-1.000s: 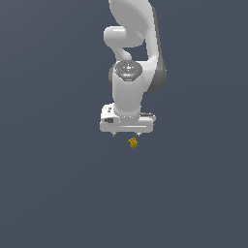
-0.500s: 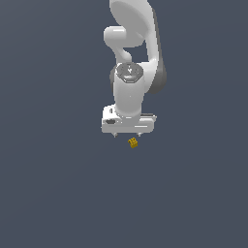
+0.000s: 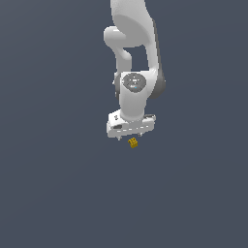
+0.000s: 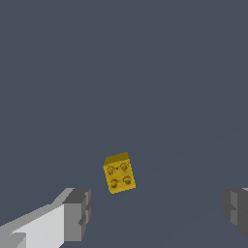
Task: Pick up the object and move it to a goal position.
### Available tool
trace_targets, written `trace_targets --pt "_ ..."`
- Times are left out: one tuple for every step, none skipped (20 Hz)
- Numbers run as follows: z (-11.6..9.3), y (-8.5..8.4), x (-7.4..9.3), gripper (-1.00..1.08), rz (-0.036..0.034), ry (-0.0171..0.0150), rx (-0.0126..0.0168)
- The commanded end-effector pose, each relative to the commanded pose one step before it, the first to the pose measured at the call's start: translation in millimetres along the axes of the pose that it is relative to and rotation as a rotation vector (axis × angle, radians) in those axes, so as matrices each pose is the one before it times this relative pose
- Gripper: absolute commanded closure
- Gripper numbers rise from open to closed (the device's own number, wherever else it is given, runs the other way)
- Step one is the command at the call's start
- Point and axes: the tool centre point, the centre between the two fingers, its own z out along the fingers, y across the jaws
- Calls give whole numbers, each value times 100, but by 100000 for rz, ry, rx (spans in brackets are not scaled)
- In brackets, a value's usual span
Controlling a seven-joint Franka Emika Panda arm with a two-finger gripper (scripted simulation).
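Plain, matte slate-grey floor (image 3: 58,193) with no visible edges or corners in either view. A single tiny mustard-yellow blocky piece (image 3: 133,143) (image 4: 118,173) lies directly on it, four small round studs on its upper face, turned slightly askew in the wrist view.

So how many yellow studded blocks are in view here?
1. The yellow block lies on the dark floor, beyond the tips of the open fingers of the gripper and untouched. No others show, though the arm could hide some.

Just a plain, flat, dark slate-grey surface (image 3: 53,193) filling both views, uniform in tone, unmarked, bearing no other items.
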Motion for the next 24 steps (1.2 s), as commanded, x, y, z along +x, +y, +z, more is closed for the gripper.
trace_targets --pt "1325 -687 -595 -92 -6791 83 45" --pt "463 -266 -205 -92 -2451 47 34" --pt "424 -255 -189 -92 -2274 49 42" --pt "386 -242 -172 -92 -2095 49 46" --pt "349 -226 -156 -92 -1914 48 49" --pt "313 -209 -140 -92 -1733 47 50" --pt "278 -192 -124 -92 -1553 45 49" --pt "243 -172 -108 -92 -1371 42 47" --pt "210 -150 -93 -92 -1187 38 43" --pt "176 -130 -78 -92 -1007 34 38" --pt "144 -108 -63 -92 -825 28 32" --pt "111 -83 -49 -92 -639 23 26" --pt "79 -60 -35 -92 -457 17 19" --pt "47 -37 -21 -92 -276 10 12" --pt "16 -15 -6 -92 -98 4 4" --pt "-64 52 23 -92 561 -95 14" --pt "34 1 -2 -92 0 0 0" --pt "102 4 -6 -92 0 0 0" --pt "165 -19 0 -92 -48 7 -1" --pt "236 9 -14 -92 0 0 0" --pt "299 -14 -8 -92 -48 7 -1" --pt "368 14 -23 -92 0 0 0" --pt "425 -35 -8 -92 -97 14 0" --pt "489 -18 -18 -92 -68 10 0"
